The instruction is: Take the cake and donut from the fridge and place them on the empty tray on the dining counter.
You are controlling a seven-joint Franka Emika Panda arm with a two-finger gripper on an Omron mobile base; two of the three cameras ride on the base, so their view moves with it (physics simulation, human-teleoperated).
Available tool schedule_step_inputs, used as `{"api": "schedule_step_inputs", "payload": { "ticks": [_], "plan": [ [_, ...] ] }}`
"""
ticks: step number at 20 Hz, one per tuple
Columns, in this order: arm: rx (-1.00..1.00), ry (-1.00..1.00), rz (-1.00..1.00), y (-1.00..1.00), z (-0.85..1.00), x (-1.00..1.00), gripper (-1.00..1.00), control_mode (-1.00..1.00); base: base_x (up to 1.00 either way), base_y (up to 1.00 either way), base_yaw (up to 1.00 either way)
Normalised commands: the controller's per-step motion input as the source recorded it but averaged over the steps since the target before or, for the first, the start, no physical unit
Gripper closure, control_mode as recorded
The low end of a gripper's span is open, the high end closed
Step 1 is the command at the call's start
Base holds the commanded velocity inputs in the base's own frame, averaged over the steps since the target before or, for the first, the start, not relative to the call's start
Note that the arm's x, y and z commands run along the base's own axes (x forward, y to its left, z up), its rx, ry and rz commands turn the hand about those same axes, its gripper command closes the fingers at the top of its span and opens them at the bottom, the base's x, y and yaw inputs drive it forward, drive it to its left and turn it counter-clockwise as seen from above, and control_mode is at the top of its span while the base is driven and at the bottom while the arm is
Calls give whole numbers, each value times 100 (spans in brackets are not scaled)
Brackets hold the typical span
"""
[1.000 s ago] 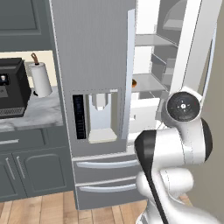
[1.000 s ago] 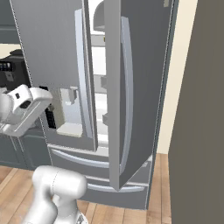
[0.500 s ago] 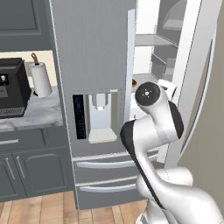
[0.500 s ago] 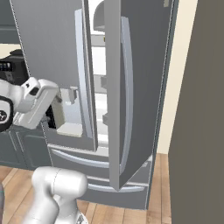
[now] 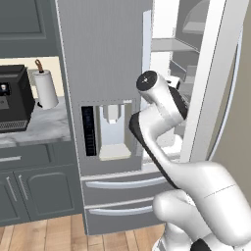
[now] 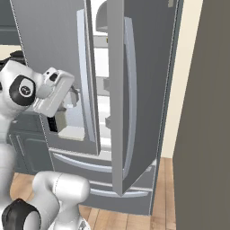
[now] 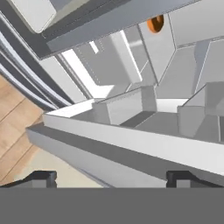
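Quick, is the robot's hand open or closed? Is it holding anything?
Gripper: open, holding nothing, pointed into the fridge.

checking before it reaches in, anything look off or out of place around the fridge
Nothing stands out. The fridge has one door swung open, its white shelves look tidy, and the hand is open and empty, pointed into the interior.

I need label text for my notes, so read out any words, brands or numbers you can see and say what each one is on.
None can be read.
Fridge dispenser panel: dark strip, no legible marks.
Coffee machine: small lit display, too blurred to read.
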Motion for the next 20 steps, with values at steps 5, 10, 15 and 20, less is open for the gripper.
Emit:
{"api": "schedule_step_inputs", "payload": {
  "ticks": [5,10,15,20],
  "plan": [
    [-30,-27,-5,-2,-18,28,-100,-100,0,0,0],
    [-10,-1,-10,-46,1,28,-100,-100,0,0,0],
    [0,19,-3,-55,14,44,-100,-100,0,0,0],
    [-3,26,0,-28,0,93,-100,-100,0,0,0]
  ]
}}
